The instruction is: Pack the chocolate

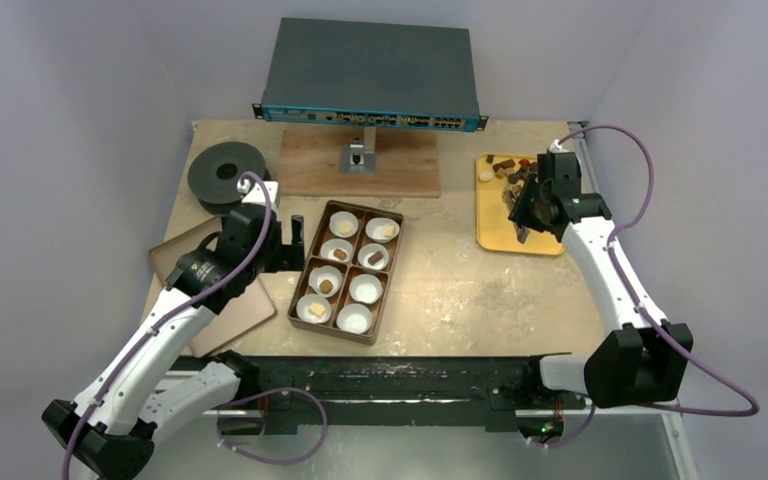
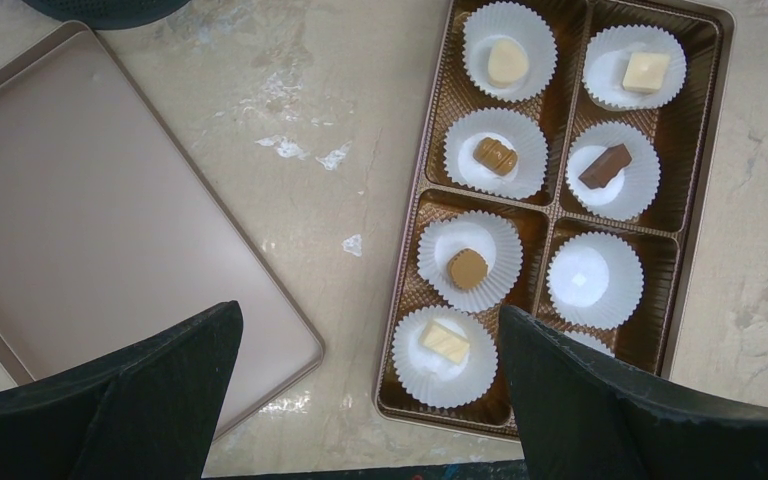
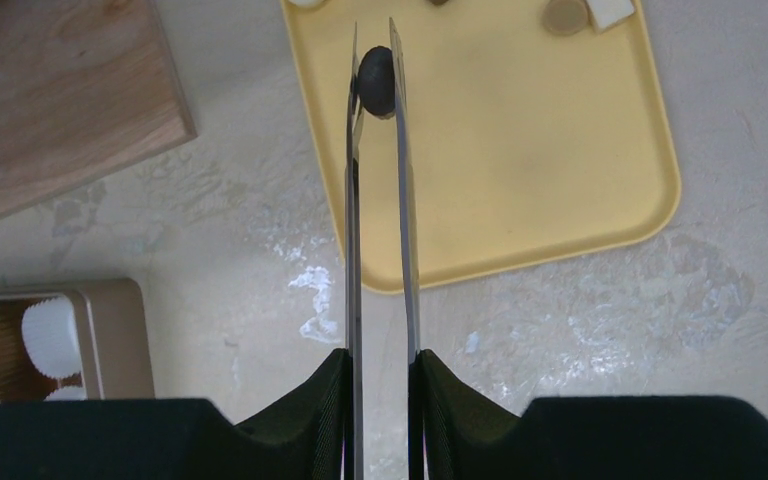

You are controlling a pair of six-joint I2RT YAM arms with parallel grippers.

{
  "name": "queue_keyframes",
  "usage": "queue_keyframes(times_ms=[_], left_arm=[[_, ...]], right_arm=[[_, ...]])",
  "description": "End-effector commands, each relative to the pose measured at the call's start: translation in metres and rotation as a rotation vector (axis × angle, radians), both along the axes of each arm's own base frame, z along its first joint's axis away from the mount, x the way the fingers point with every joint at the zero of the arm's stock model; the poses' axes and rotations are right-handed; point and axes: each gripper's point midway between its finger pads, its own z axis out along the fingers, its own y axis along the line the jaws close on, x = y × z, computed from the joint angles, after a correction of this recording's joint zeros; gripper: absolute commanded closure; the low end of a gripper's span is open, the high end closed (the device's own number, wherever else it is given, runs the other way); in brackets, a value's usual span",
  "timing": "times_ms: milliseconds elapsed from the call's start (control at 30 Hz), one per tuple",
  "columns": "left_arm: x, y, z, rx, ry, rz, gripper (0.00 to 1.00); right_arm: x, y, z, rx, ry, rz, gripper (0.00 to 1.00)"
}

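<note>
The brown four-compartment box (image 1: 302,272) (image 2: 700,160) holds white paper cups; several have a chocolate in them, among them a tan piece (image 2: 468,268) and a cream piece (image 2: 444,341). Two near-right cups (image 1: 364,288) look empty. More chocolate pieces (image 1: 505,168) lie on the yellow tray (image 1: 495,225) (image 3: 560,180). My right gripper (image 3: 374,60) (image 1: 520,215) is shut on metal tongs that pinch a round dark chocolate (image 3: 376,82) held above the yellow tray's left part. My left gripper (image 2: 370,330) (image 1: 285,240) is open and empty, just left of the box.
A tan box lid (image 1: 170,262) (image 2: 80,220) lies left of the box. A black tape roll (image 1: 226,172) sits at the back left. A wooden board (image 1: 305,165) with a metal stand and a network switch (image 1: 370,72) are at the back.
</note>
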Motion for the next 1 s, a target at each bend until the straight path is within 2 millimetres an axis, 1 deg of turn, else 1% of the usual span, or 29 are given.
queue_keyframes(times_ms=[0, 167, 333, 600, 767, 867, 967], left_arm=[[0.006, -0.002, 0.006, -0.029, -0.028, 0.015, 0.0], [0.005, -0.001, 0.006, -0.027, -0.03, 0.017, 0.0], [0.005, 0.0, 0.005, -0.022, -0.029, 0.021, 0.0], [0.006, 0.001, 0.006, -0.016, -0.029, 0.026, 0.0], [0.006, 0.002, 0.006, -0.013, -0.03, 0.03, 0.0], [0.006, 0.002, 0.005, -0.012, -0.028, 0.03, 0.0], [0.006, 0.002, 0.005, -0.011, -0.027, 0.03, 0.0]], right_arm=[[-0.014, 0.029, 0.019, 0.018, -0.032, 0.088, 0.75], [-0.028, 0.076, 0.033, 0.074, -0.05, 0.204, 0.75], [-0.046, 0.119, 0.039, 0.116, -0.047, 0.32, 0.75], [-0.07, 0.169, 0.043, 0.157, -0.031, 0.459, 0.75], [-0.092, 0.204, 0.047, 0.176, -0.02, 0.564, 0.76], [-0.106, 0.219, 0.049, 0.181, -0.013, 0.611, 0.75], [-0.121, 0.232, 0.046, 0.176, 0.005, 0.654, 0.75]])
